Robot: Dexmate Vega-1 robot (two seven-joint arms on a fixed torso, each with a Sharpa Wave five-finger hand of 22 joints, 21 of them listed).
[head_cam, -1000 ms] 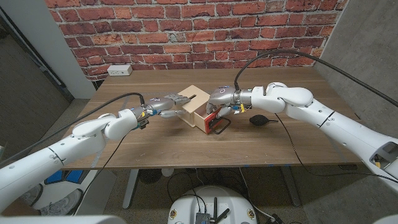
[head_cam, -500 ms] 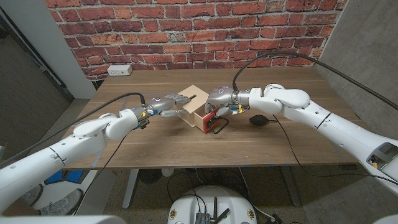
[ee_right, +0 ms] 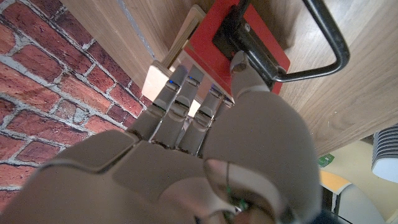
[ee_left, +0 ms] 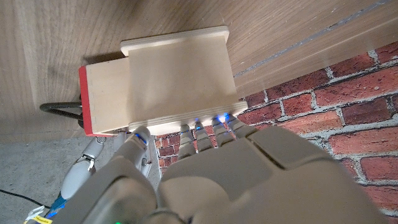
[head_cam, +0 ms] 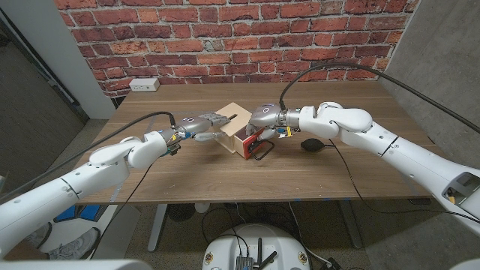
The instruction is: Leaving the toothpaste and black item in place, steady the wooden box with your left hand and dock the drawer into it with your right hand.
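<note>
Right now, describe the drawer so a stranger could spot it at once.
Start at the wooden table before the brick wall; mid-table sits the wooden box, between the left hand and right hand. The drawer juts from its near end, and it alone has a red front with a black handle.

No text, label, brand, number or sign can be read in any of these views
</note>
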